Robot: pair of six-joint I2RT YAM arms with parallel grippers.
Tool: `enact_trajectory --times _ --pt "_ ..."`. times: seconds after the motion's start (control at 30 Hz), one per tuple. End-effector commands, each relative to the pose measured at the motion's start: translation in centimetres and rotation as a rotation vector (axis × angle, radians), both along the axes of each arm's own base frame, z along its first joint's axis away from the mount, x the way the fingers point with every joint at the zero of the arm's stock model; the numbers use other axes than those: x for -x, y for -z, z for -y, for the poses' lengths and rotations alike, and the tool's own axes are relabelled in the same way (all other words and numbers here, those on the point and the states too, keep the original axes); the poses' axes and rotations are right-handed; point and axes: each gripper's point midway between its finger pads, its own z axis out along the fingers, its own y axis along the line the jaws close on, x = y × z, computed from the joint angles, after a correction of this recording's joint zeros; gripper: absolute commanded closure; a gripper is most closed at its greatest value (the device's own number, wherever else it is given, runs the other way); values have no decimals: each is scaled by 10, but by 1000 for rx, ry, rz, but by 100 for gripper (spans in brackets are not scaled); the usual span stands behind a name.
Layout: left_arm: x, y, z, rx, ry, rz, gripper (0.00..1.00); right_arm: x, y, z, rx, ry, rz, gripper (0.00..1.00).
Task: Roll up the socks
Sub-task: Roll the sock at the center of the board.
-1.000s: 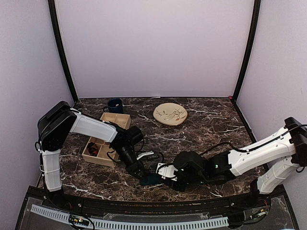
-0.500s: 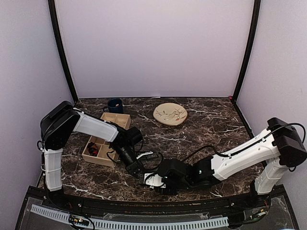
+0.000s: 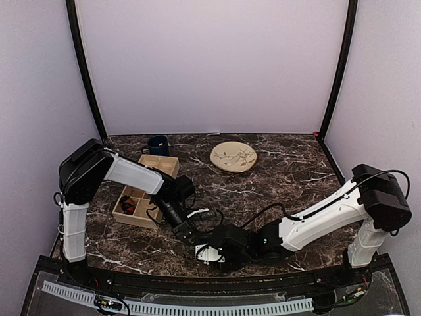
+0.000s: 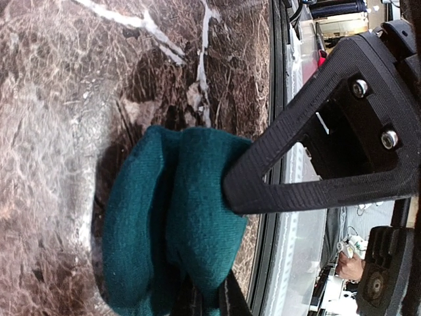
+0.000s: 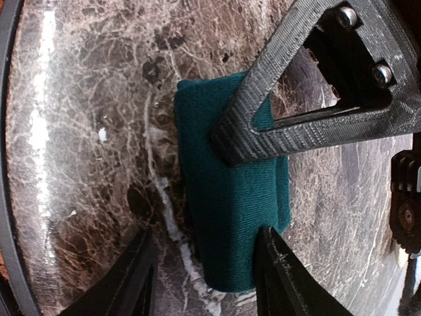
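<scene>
One plump teal sock bundle (image 4: 164, 217): left pincer (image 4: 225, 250) pinches it, right pincer (image 5: 220, 197) unclear.

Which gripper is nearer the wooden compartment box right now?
Left. The left gripper, gripping the teal sock, sits just right of the wooden box; the right gripper is beyond it, farther right.

from above the sock (image 4: 158, 224) is hidden under the left gripper (image 3: 192, 238) and the right gripper (image 3: 207, 251). in the left wrist view the sock's lower end runs off the bottom edge, and the lower finger (image 4: 227, 301) beside it is nearly all cut off there. the right upper finger (image 5: 240, 135) covers part of the sock. well away from the sock, the box (image 3: 135, 220) holds something too small to tell.
</scene>
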Motion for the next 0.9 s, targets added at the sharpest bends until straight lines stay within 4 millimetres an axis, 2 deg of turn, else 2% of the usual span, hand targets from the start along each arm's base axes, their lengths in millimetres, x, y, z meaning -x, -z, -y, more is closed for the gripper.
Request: enact_trajectory --times 0.0,0.3,0.47,0.67,0.87 --pt "15 14 -18 -105 19 -66 100 -6 -2 -8 2 -13 66 53" --pt "14 13 -18 -95 12 -85 100 -16 8 -7 28 -17 68 54" --pt "13 13 -18 -92 9 -95 100 -23 15 -2 56 -21 54 58" --pt "11 11 -18 -84 2 -101 100 -27 24 4 84 -25 22 66" --pt "6 12 -18 -93 -4 -84 100 -25 32 10 110 -28 -49 81"
